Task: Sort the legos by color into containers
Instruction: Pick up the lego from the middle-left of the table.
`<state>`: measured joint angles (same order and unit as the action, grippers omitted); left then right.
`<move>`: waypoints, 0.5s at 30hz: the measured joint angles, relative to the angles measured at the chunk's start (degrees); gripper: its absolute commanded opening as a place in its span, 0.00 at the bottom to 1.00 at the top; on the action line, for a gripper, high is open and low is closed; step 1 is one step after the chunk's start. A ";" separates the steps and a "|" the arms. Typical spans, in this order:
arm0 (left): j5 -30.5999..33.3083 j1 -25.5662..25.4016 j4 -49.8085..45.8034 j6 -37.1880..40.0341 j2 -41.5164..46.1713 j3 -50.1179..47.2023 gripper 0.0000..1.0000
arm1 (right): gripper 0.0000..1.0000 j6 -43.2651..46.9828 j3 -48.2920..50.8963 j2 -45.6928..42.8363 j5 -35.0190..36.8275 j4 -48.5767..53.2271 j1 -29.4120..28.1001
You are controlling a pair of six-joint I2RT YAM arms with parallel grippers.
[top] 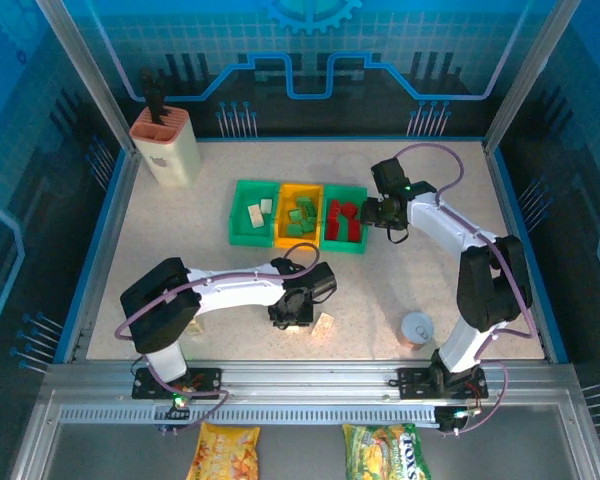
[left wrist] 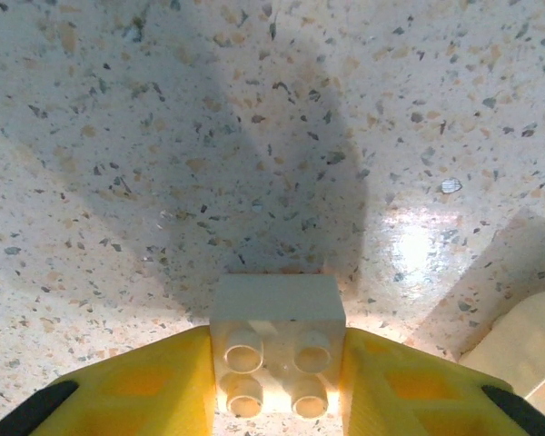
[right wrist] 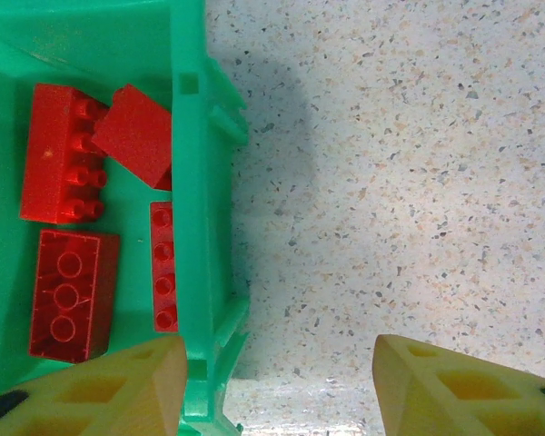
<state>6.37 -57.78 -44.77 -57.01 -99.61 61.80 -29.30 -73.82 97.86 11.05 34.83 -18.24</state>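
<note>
My left claw (left wrist: 277, 368) is clenched on a cream four-stud brick (left wrist: 277, 313), a finger pressing each side, on the speckled table (left wrist: 163, 136). Another cream brick (left wrist: 527, 341) lies near on its right, apart. The studs face my camera; it is square, with no long axis. My right claw (right wrist: 280, 356) gapes empty astride the wall of the green bin (right wrist: 191, 163) that holds red bricks (right wrist: 64, 154).

Bare tabletop (top: 180, 250) around the containers (top: 252, 241); knife block (top: 170, 150) at far left, grey can (top: 417, 328) at near right.

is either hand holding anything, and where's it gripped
The left hand clamps a cream brick by its two opposite side walls, studs facing the camera. The right hand is open, holding nothing.
</note>
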 measured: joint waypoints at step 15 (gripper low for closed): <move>1.86 1.75 -3.02 3.04 0.02 2.89 0.36 | 0.56 0.00 0.15 -1.49 -0.57 0.17 0.07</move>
<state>8.23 -56.03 -47.79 -53.98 -99.59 64.69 -29.30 -73.67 96.38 10.48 35.00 -18.17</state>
